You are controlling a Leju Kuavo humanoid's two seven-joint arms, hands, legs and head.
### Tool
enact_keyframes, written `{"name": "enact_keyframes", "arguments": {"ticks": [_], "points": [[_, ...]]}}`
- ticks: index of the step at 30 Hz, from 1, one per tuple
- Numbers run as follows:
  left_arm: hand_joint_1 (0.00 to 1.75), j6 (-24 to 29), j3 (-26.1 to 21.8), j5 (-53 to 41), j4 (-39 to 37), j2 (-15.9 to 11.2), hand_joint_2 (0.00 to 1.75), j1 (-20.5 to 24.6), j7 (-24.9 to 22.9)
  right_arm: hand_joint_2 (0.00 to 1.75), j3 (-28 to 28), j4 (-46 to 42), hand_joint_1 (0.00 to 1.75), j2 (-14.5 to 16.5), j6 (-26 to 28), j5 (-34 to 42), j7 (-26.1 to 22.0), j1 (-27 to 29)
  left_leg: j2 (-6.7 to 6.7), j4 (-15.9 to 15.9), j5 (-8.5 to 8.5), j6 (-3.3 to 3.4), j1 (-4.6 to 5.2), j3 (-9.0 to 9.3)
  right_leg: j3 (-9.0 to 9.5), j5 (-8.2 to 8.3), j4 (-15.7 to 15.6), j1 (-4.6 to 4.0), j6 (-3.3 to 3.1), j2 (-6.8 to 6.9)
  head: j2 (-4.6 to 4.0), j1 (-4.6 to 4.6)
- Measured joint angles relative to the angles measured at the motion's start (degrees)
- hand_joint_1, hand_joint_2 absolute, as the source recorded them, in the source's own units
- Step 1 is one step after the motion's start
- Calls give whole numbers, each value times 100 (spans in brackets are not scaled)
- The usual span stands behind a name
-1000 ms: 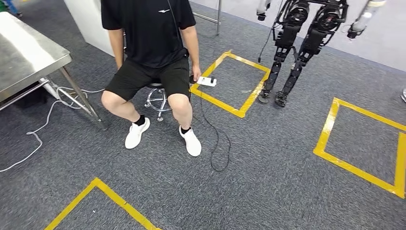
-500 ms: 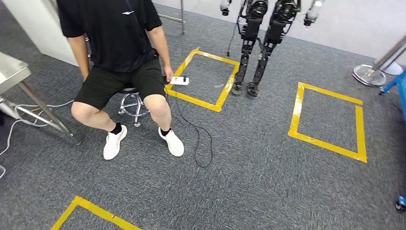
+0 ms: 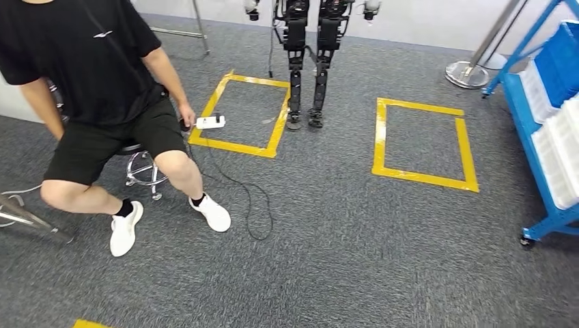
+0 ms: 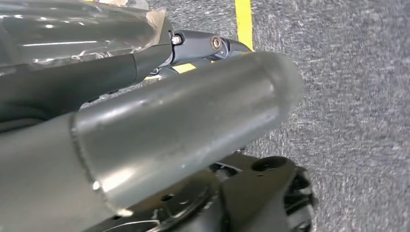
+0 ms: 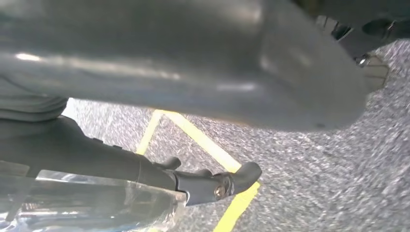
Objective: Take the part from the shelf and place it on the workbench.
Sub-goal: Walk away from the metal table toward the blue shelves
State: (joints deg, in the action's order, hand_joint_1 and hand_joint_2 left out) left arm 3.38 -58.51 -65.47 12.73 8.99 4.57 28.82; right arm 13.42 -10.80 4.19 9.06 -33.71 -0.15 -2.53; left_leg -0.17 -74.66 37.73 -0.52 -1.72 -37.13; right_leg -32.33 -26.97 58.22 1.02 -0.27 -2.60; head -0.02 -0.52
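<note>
Transit step, judged from the scene: no part in hand, shelf approach not yet complete. Blue shelf (image 3: 546, 130) with white bins stands at the right edge of the grey carpet (image 3: 341, 260), partly cut off by the frame; the part itself cannot be made out there, presumably inside one of the bins. Workbench not identifiable; only a metal leg (image 3: 27, 222) at the carpet's left edge. Seated person (image 3: 102, 102) on a stool near the left edge, beside a yellow taped square (image 3: 239, 113); second taped square (image 3: 423, 143) lies between that and the shelf; another humanoid (image 3: 307, 41) stands at the far edge. Next move calls for squaring up to the shelf and closing in until the bins come within reach, then raising an arm. Both arms appear to hang down, wrist cameras facing carpet and yellow tape. Left hand (image 4: 159, 125): thick grey thumb and one dark finger extended, nothing visibly held, spread open. Right hand (image 5: 193, 72): same arrangement, thumb above an extended dark finger, nothing visibly held, likewise spread open.
</note>
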Motion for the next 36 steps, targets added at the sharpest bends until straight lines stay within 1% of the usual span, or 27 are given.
{"name": "enact_keyframes", "arguments": {"ticks": [2, 4, 6, 7, 8, 9, 11, 12, 13, 14, 15, 16, 17, 19, 21, 22, 23, 24, 25, 26, 27, 29, 30, 31, 32, 34, 36], "points": [[0, 18, 0, -1, -1, -4, 0, -5, -19, 0, 0, 0, 0, -2, -7, -29, 0, 0, -84, 592, -442, 17, -14, 219, 24, -1, 8, -3, 3, -170, 0, 2], [0, 37, 1, -7, -1, -15, 0, -5, -47, 0, 0, 0, 0, 4, -24, -54, 5, -20, -321, 1262, -751, 43, -31, 487, 18, -6, 33, -31, 28, -309, 0, 0], [0, 63, 4, -29, -1, -22, 0, -3, -72, 0, 0, 0, 0, 9, -52, -80, 17, -42, -413, 1488, -798, 80, -7, 562, -34, 8, 36, -49, 94, -421, 0, -2], [0, 84, 5, -42, -1, -22, 0, 2, -84, 0, 0, 0, 0, 10, -67, -90, 31, -47, -344, 1508, -815, 114, 10, 565, -72, 24, 24, -47, 139, -477, 1, -2], [0, 108, 6, -52, -1, -22, 0, 8, -98, 0, 0, 0, 0, 11, -80, -98, 46, -48, -275, 1536, -841, 161, 19, 579, -104, 32, 33, -38, 174, -455, 1, -3], [0, 128, 7, -61, -1, -22, 0, 12, -109, 0, 0, -1, 0, 15, -90, -104, 67, -58, -211, 1569, -868, 213, 23, 602, -153, 4, 99, -37, 190, -349, 1, -6], [0, 149, 8, -68, -1, -22, 0, 7, -127, 0, 0, -4, 0, 38, -98, -111, 100, -115, -50, 1621, -910, 288, 18, 639, -393, -209, 550, -38, 165, -14, 0, -31], [0, 158, 8, -66, -1, -23, 0, -1, -133, 0, 0, -7, 0, 54, -99, -116, 110, -155, 36, 1626, -912, 303, 27, 646, -589, -365, 918, -34, 149, 106, 0, -40], [0, 173, 8, -62, -1, -23, 0, -8, -141, 0, 0, -9, 0, 73, -99, -121, 114, -186, 131, 1626, -912, 307, 33, 643, -789, -500, 1300, -22, 148, 157, 0, -47], [0, 186, 7, -57, -1, -24, 0, -13, -149, 0, 0, -13, 0, 85, -98, -125, 115, -205, 217, 1625, -910, 305, 38, 641, -928, -568, 1569, -7, 169, 178, 0, -45], [0, 197, 8, -52, -1, -25, 0, -14, -154, 0, 0, -15, 0, 97, -97, -128, 116, -209, 293, 1625, -905, 300, 41, 643, -967, -557, 1653, 7, 211, 194, 0, -47], [0, 203, 8, -50, -1, -24, 0, -14, -158, 0, 0, -16, 0, 104, -96, -131, 115, -203, 357, 1625, -898, 291, 41, 649, -888, -468, 1508, 23, 265, 224, 0, -48], [0, 203, 8, -48, -2, -24, 0, -15, -161, 0, 0, -19, 0, 105, -94, -135, 115, -196, 415, 1624, -888, 275, 38, 661, -696, -323, 1150, 39, 318, 303, 0, -48], [0, 210, 8, -26, -3, -26, 0, -27, -171, 0, 0, -23, 0, 121, -90, -146, 113, -206, 526, 1619, -847, 212, 57, 690, -280, -69, 368, 25, 354, 584, 0, -60], [0, 217, 7, 1, -3, -29, 0, -41, -187, 0, 0, -28, 0, 141, -85, -156, 110, -231, 642, 1617, -804, 135, 88, 725, -128, 32, 52, -20, 291, 704, 0, -52], [0, 218, 7, 7, -3, -29, 0, -40, -195, 0, 0, -30, 0, 144, -84, -158, 109, -234, 709, 1627, -793, 94, 89, 751, -147, 49, 50, -52, 249, 637, 0, -43], [0, 217, 7, 8, -3, -28, 0, -34, -207, 0, 0, -31, 0, 145, -83, -160, 108, -229, 729, 1632, -782, 56, 70, 773, -151, 65, 37, -23, 197, 565, 0, -34], [0, 217, 7, 8, -3, -27, 0, -29, -219, 0, 1, -32, 0, 146, -81, -162, 107, -220, 652, 1598, -739, 21, 48, 779, -143, 78, 20, -7, 156, 499, 0, -24], [0, 219, 7, 9, -3, -27, 0, -27, -232, 0, 1, -32, 0, 149, -78, -164, 107, -212, 505, 1472, -635, -4, 30, 739, -133, 95, 3, 13, 98, 435, 0, -9], [0, 219, 7, 9, -4, -26, 0, -33, -245, 0, 2, -33, 0, 154, -74, -168, 107, -212, 314, 1212, -461, -17, 16, 628, -112, 113, -13, 36, 43, 373, 0, 6], [0, 216, 7, 8, -5, -27, 0, -44, -257, 0, 2, -33, 0, 164, -73, -174, 107, -215, 142, 853, -254, -15, 15, 464, -120, 120, -14, 14, 4, 308, 0, 20], [0, 209, 8, 5, -8, -27, 0, -73, -286, 0, 2, -33, 0, 184, -74, -197, 107, -229, 15, 118, 51, -7, 15, 93, -136, 133, -12, -27, -52, 148, 0, 23], [0, 207, 8, 3, -10, -27, 0, -83, -299, 0, 2, -33, 0, 189, -75, -208, 108, -227, 2, -21, 37, -2, 14, 3, -137, 138, -11, -43, -59, 58, 0, 24], [0, 208, 8, 3, -11, -27, 0, -88, -311, 0, 2, -33, 0, 190, -75, -216, 109, -221, -7, 56, -91, 8, 12, 16, -132, 142, -9, -53, -61, -33, 0, 25], [0, 209, 7, 3, -11, -27, 0, -89, -319, 0, 2, -33, 0, 190, -75, -222, 110, -215, -33, 344, -302, 22, 9, 135, -122, 147, -6, -57, -59, -119, 0, 25], [0, 210, 7, 2, -11, -31, 0, -87, -325, 0, 2, -33, 0, 194, -76, -239, 109, -210, -256, 1115, -695, 58, -1, 471, -116, 153, 11, -77, -36, -271, 0, 24], [0, 211, 8, -1, -11, -34, 0, -84, -337, 0, 2, -33, 0, 199, -76, -258, 105, -210, -413, 1509, -825, 96, 18, 627, -154, 171, 24, -93, 23, -391, 0, 19]]}}
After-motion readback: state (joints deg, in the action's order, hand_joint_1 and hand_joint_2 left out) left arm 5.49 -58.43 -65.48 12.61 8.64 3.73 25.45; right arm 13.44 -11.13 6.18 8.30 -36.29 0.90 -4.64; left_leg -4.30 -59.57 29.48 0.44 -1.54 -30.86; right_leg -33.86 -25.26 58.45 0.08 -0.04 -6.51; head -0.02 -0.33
